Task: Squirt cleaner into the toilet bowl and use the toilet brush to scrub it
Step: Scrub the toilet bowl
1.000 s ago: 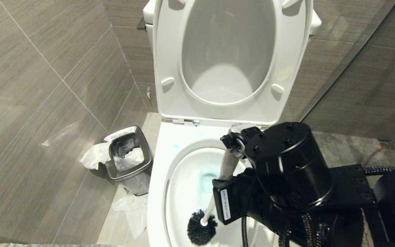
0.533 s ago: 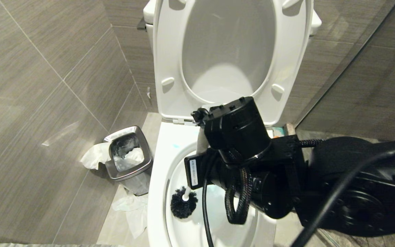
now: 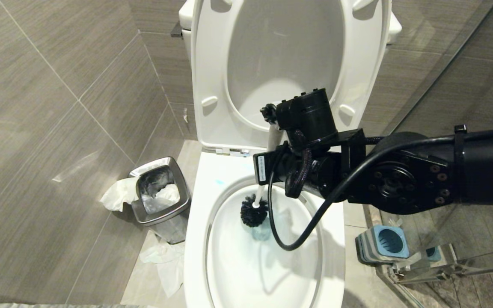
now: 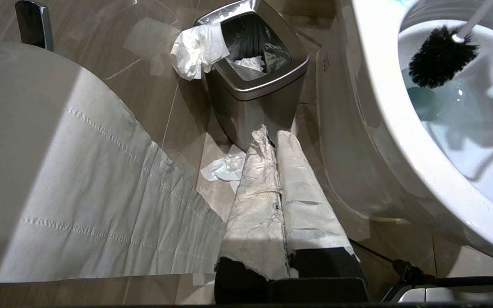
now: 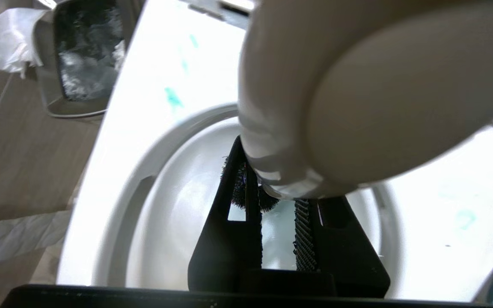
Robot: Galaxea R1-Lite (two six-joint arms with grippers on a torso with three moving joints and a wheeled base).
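Note:
The white toilet bowl [image 3: 195,239] stands with seat and lid raised [image 3: 212,64]. My right gripper [image 5: 278,184] is shut on the light-grey handle [image 5: 357,85] of the toilet brush, which fills much of the right wrist view. In the head view the right arm [image 3: 310,124] reaches over the back of the bowl. The handle [image 3: 273,137] slants down to the black bristle head [image 3: 253,211], just above the water. The cleaner tints that water blue [image 3: 261,233] and leaves spots on the rim [image 5: 172,97]. My left gripper [image 4: 277,141], its fingers wrapped in pale covering, is shut low beside the bowl.
A steel-rimmed waste bin [image 3: 158,192] stands left of the toilet with crumpled tissue [image 3: 161,256] on the floor around it. The blue-and-grey brush holder [image 3: 383,244] sits on the floor at the right by a glass partition. Toilet paper [image 4: 79,192] hangs close to the left wrist.
My right arm has swung from the bowl's front toward its back, carrying the brush head from the front left of the basin to the water. The holder has come into view.

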